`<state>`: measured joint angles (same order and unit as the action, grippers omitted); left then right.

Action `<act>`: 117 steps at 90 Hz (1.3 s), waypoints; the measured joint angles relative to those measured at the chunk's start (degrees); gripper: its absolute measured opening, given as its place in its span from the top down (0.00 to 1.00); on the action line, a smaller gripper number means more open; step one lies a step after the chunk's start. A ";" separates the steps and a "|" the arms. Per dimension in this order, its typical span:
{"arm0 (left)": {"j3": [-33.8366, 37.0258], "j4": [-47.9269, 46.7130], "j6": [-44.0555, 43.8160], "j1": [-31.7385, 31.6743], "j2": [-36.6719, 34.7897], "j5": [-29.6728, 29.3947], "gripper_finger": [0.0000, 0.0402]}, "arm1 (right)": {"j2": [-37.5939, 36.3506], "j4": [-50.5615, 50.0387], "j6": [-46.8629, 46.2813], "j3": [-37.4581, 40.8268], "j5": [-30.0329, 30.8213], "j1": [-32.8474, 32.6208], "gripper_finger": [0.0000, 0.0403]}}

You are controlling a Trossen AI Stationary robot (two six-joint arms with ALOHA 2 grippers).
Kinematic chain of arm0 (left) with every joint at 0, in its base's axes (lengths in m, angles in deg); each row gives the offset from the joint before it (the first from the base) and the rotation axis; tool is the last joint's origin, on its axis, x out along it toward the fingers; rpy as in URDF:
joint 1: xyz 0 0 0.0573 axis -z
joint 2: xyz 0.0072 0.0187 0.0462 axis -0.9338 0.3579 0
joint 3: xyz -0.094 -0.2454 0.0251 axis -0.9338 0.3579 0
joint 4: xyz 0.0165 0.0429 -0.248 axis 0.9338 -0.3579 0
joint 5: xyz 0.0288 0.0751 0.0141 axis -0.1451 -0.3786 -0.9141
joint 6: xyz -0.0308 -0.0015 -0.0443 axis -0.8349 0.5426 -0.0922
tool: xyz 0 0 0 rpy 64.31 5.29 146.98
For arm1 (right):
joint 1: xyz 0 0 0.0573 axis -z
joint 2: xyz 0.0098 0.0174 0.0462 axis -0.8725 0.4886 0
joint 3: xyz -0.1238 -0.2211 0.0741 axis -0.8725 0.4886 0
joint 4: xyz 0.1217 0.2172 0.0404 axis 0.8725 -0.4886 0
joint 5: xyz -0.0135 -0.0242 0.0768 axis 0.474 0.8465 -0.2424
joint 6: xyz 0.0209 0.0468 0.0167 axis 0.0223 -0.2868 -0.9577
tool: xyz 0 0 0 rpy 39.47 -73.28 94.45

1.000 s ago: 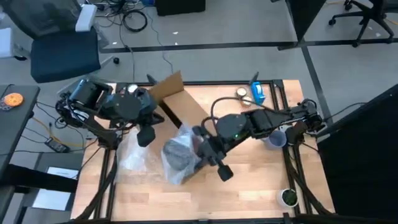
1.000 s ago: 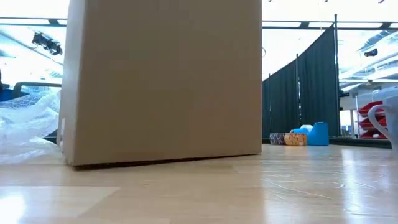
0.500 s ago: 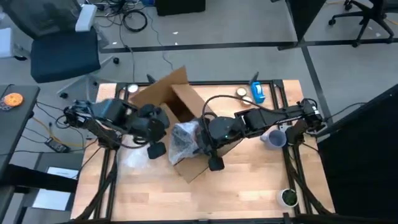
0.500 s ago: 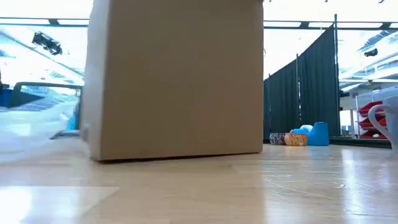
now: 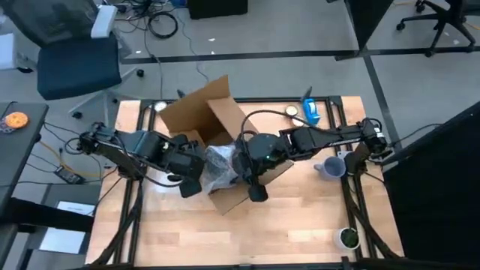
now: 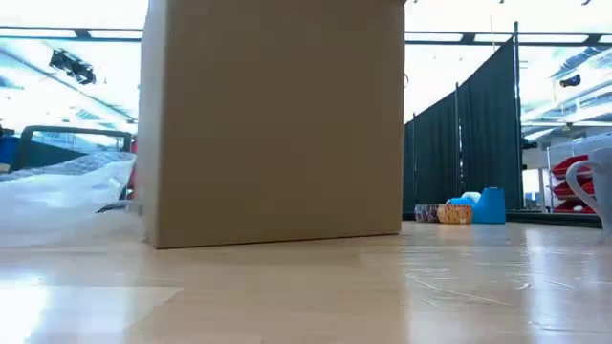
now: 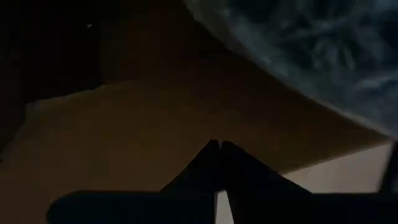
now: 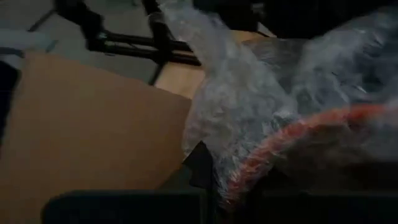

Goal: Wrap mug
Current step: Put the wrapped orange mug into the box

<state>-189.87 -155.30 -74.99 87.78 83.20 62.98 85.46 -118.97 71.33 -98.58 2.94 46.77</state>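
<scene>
You will find the cardboard box (image 5: 214, 131) at the table's (image 5: 300, 217) centre, toward the far edge, flaps open. The bubble-wrapped bundle (image 5: 220, 166) sits in the box's mouth. The left gripper (image 5: 192, 166) is just left of the bundle; the right gripper (image 5: 251, 169) is just right of it, touching it. Right of the box, a mug (image 5: 330, 166) stands near the table's right edge. A small plant pot (image 5: 347, 238) sits at the near right corner. Behind the mug, near the far edge, lie a blue tape dispenser and a tape roll (image 5: 291, 112).
</scene>
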 joint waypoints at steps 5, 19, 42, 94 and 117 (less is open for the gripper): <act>-0.81 0.00 0.59 0.04 0.02 0.28 0.99 | 0.00 -0.24 0.30 0.00 -1.07 0.03 0.99; -2.01 0.01 0.71 0.35 0.15 -0.21 0.99 | 0.89 -0.03 -0.78 -0.11 -4.76 0.07 0.99; -2.23 1.00 1.55 0.78 0.11 -0.73 0.99 | 0.57 4.25 -0.94 0.17 -8.55 -0.23 0.99; -4.53 -3.69 -0.80 1.55 0.31 -0.77 0.99 | -3.05 -10.91 -7.66 -4.84 8.63 1.62 0.99; -4.55 -3.77 -0.94 1.61 0.22 -0.41 0.99 | -7.66 -17.95 -9.66 -5.75 17.26 2.53 0.99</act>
<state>-194.42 -159.06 -75.93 89.39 83.42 62.57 77.80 -136.92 61.67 -104.33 20.20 49.29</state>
